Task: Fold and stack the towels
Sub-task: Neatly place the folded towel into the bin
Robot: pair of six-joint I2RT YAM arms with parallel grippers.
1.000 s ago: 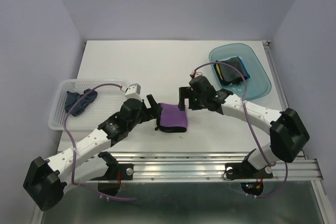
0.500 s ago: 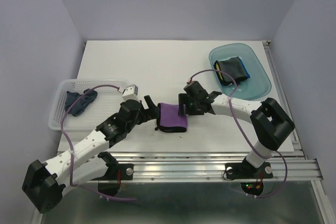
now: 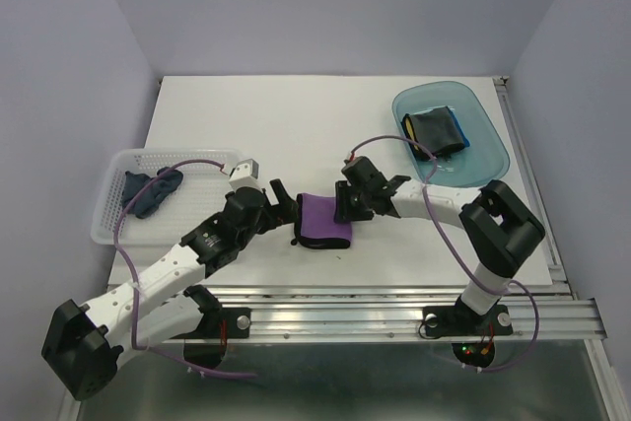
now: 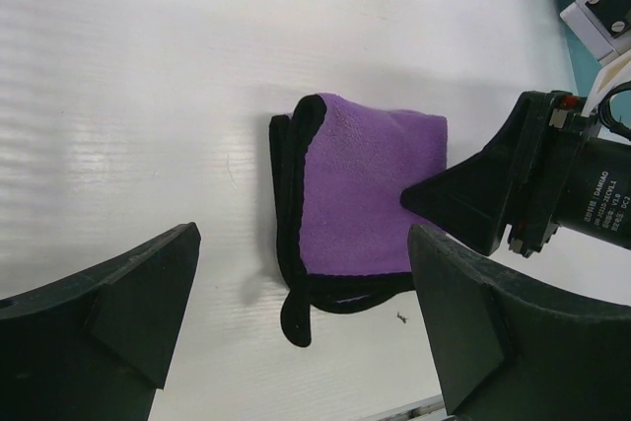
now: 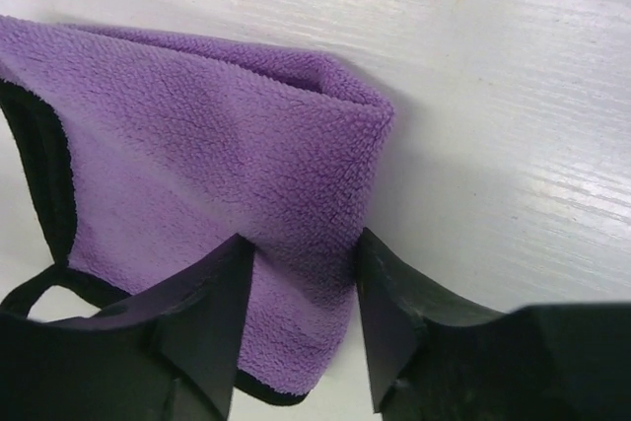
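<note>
A folded purple towel (image 3: 325,219) with black edging lies flat at the table's near middle. My right gripper (image 3: 345,206) reaches in from the right, its fingers straddling the towel's folded right edge (image 5: 197,175) and pressing it from both sides (image 5: 304,244). To the towel's left, my left gripper (image 3: 289,212) hovers wide open, and the towel (image 4: 365,194) shows between and beyond its fingers (image 4: 304,244). A dark navy towel (image 3: 148,191) lies crumpled in the white basket (image 3: 118,229). Another folded dark towel with a blue edge (image 3: 436,132) rests in the teal tray (image 3: 488,160).
The white mesh basket stands at the left edge. At the back right is the translucent teal tray. A metal rail (image 3: 394,308) runs along the near edge of the table. White walls close in the table on three sides.
My right gripper moved down onto the purple towel's right edge and its jaws narrowed around the fold. The left arm and the towel stayed put.
</note>
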